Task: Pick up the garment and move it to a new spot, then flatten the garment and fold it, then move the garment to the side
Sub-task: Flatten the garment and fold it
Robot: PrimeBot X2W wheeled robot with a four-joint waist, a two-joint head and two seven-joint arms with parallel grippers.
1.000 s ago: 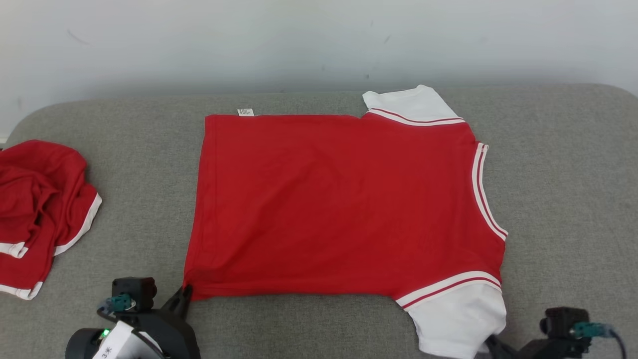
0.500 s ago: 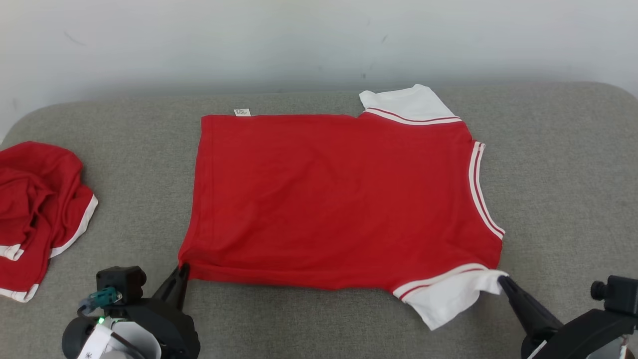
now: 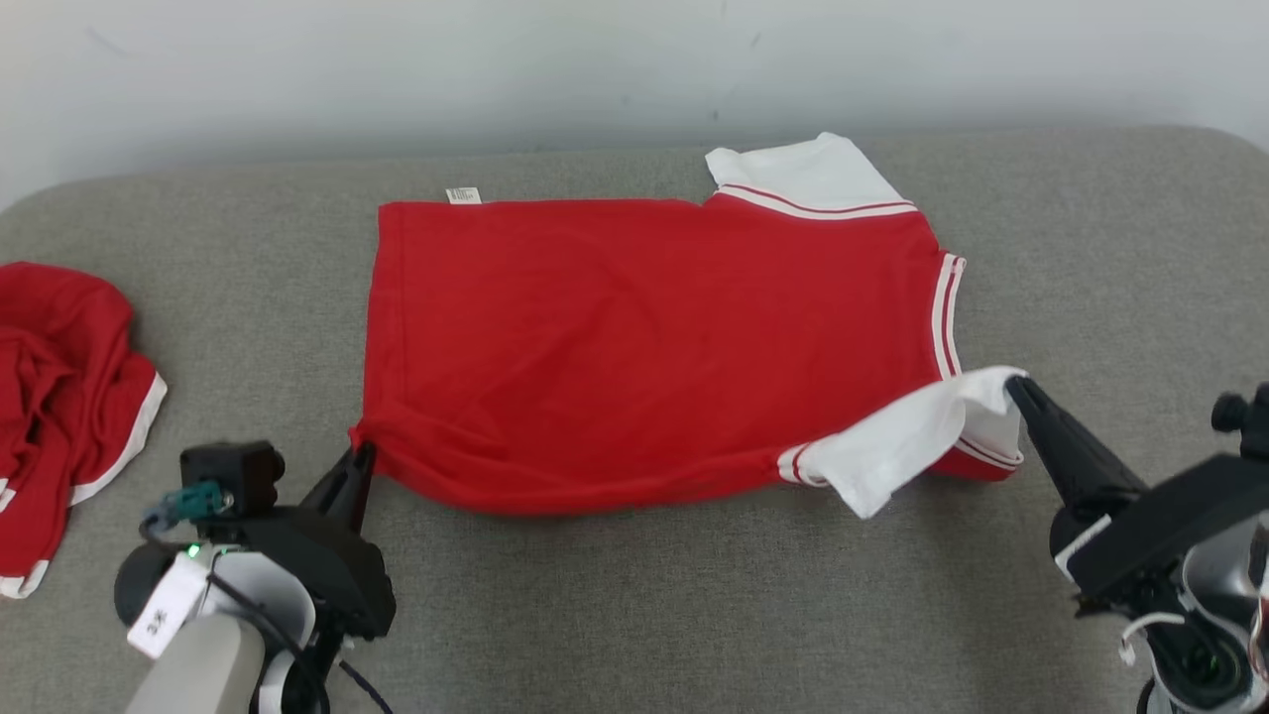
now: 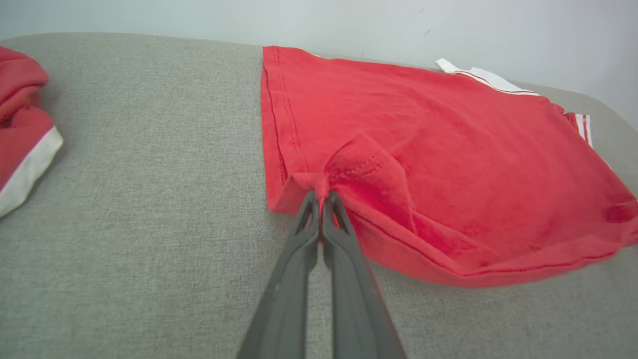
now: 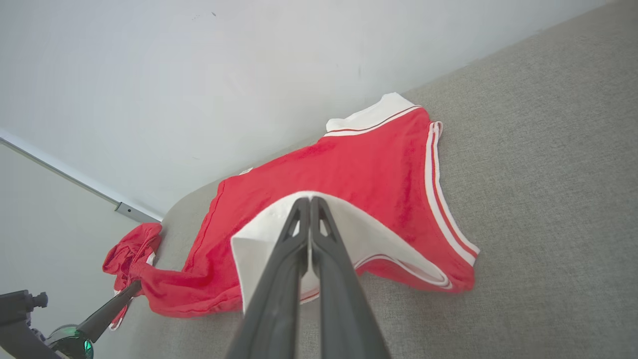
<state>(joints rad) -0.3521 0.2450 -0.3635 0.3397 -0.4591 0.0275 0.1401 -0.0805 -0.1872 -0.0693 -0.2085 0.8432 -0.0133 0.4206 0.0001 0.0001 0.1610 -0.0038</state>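
at the near edge of the grey woven fabric cushion (image 3: 634, 615), toward its left end, your left gripper (image 3: 361, 454) has its two dark fingers pressed together on the near hem corner of the red short-sleeved shirt with white sleeves and striped trim (image 3: 644, 327). that corner is bunched into a small raised peak at the fingertips. toward the cushion's right end, your right gripper (image 3: 1017, 387) is likewise pinched closed, on the cuff of the near white sleeve (image 3: 892, 446), which is lifted off the cushion and drawn over the shirt's near shoulder. the shirt lies across the middle of the cushion, striped neckline toward the right end and hem toward the left, mostly flat with its near edge rumpled. at the cushion's left end, well apart from the shirt, sits a crumpled red garment with white bands (image 3: 59, 387). near the cushion's far edge you see the other white sleeve (image 3: 808, 174) lying flat and a small white label (image 3: 462, 195) at the far hem corner. behind that far edge stands a pale wall (image 3: 595, 69).
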